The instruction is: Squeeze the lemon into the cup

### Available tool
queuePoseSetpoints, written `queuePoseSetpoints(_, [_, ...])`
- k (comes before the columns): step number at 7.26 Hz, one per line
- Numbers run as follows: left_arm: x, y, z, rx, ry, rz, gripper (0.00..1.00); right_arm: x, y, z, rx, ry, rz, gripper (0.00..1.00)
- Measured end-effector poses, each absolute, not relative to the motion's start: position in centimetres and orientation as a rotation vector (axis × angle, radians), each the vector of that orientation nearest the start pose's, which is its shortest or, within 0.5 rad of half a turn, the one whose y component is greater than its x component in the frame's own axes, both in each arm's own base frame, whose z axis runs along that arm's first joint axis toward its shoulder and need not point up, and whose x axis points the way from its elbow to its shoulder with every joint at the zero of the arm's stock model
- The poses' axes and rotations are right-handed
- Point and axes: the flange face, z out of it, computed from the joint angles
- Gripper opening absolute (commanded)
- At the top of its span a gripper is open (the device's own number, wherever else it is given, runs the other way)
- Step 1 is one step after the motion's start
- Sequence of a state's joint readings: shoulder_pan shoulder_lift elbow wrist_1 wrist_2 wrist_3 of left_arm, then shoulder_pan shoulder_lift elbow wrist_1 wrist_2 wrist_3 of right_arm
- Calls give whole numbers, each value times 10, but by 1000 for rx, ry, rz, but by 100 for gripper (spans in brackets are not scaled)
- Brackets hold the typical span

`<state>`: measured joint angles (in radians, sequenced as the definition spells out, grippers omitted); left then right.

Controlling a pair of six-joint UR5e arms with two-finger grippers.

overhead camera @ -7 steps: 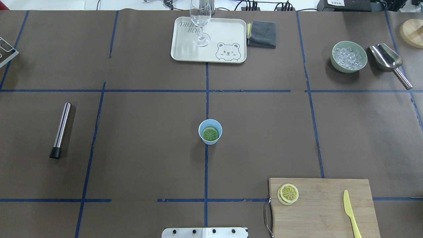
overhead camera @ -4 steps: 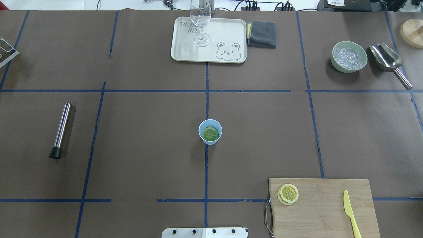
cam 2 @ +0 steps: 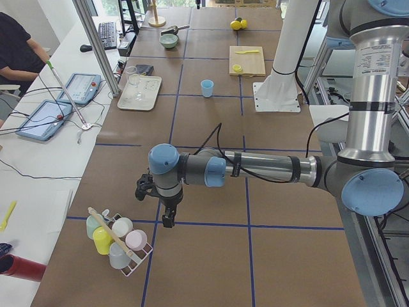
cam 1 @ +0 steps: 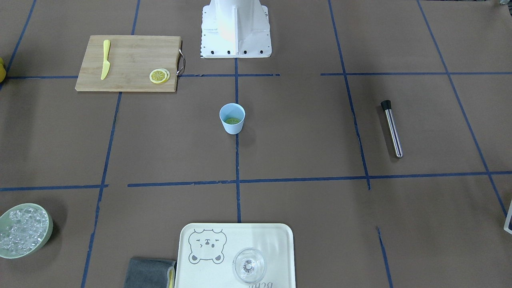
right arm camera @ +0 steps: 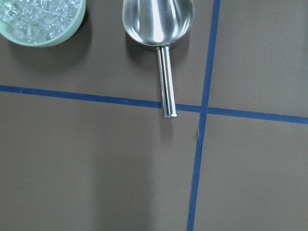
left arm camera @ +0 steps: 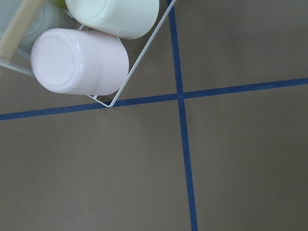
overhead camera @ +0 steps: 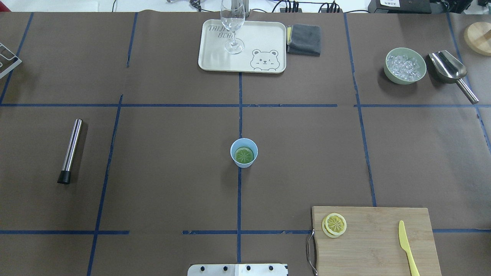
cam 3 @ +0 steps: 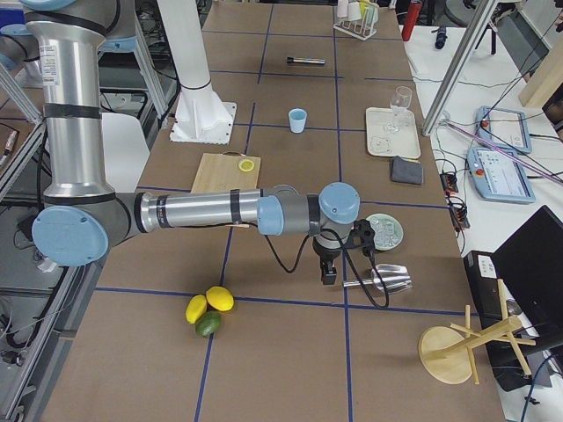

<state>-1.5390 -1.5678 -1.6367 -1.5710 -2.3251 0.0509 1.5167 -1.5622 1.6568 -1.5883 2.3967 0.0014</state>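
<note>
At mid-worktop the cup (overhead camera: 243,164) holds a greenish slice (overhead camera: 244,155); the lemon slice (overhead camera: 335,224) lies on the board (overhead camera: 372,245). Both the left pincer (cam 2: 167,221) and the right pincer (cam 3: 328,278) hang far off; apart or together, I cannot tell. That flat slice may slip the pinch; a reach may topple the cup.

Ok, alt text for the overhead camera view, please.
A pale-blue cup stands mid-table with a greenish citrus slice lying flat inside. Yellow lemon slices and a yellow knife lie on a wooden board at lower right; no arm shows.
</note>
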Motion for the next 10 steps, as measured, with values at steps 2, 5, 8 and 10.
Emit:
queuePoseSetpoints(2, [-50,-496,628,69,757,103,100,39,-499,615,43,-845,-60,100])
queuePoseSetpoints(5, [-50,-494,630,66,756,102,100,41,-499,615,43,-857,-55,100])
queuePoseSetpoints(8, [-50,-494,630,68,755,104,100,41,-499,614,44,-860,-55,100])
queuePoseSetpoints(10, [-53,-494,628,74,754,101,100,41,-500,614,47,-860,-58,100])
